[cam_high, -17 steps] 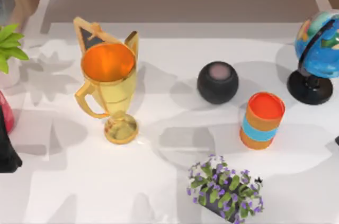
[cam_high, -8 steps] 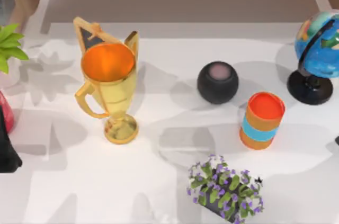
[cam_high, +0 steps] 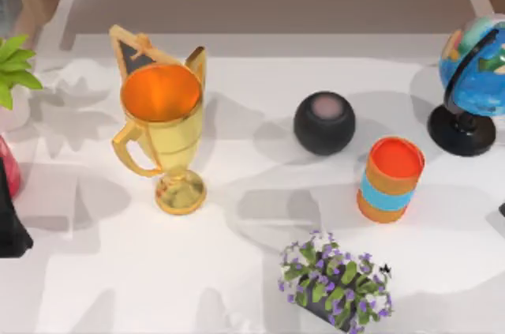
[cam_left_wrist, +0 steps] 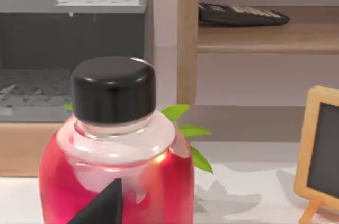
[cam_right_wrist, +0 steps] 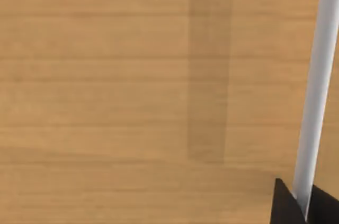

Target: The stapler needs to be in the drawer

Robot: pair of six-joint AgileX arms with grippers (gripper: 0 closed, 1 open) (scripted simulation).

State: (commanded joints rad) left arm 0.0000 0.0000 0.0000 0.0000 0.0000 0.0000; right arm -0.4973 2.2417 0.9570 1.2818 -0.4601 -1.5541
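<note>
standing upright on white table (cam_high: 237, 287): gold trophy (cam_high: 162, 133), cup empty, orange inside; orange can (cam_high: 390, 179) with blue band, open top, nothing seen in it. black round speaker (cam_high: 324, 122) between them, apart from both. purple flower pot (cam_high: 335, 283) near front edge. globe (cam_high: 473, 85) at right edge, green plant (cam_high: 16, 65) at left edge. left gripper (cam_left_wrist: 103, 205) just in front of red bottle (cam_left_wrist: 114, 155) with black cap; fingers' spread: cannot tell. right gripper (cam_right_wrist: 296, 205) pinching white bar (cam_right_wrist: 315, 91) against wooden panel (cam_right_wrist: 132, 75). stapler: cannot tell where. calculator (cam_left_wrist: 241, 15) on shelf (cam_left_wrist: 265, 36).
</note>
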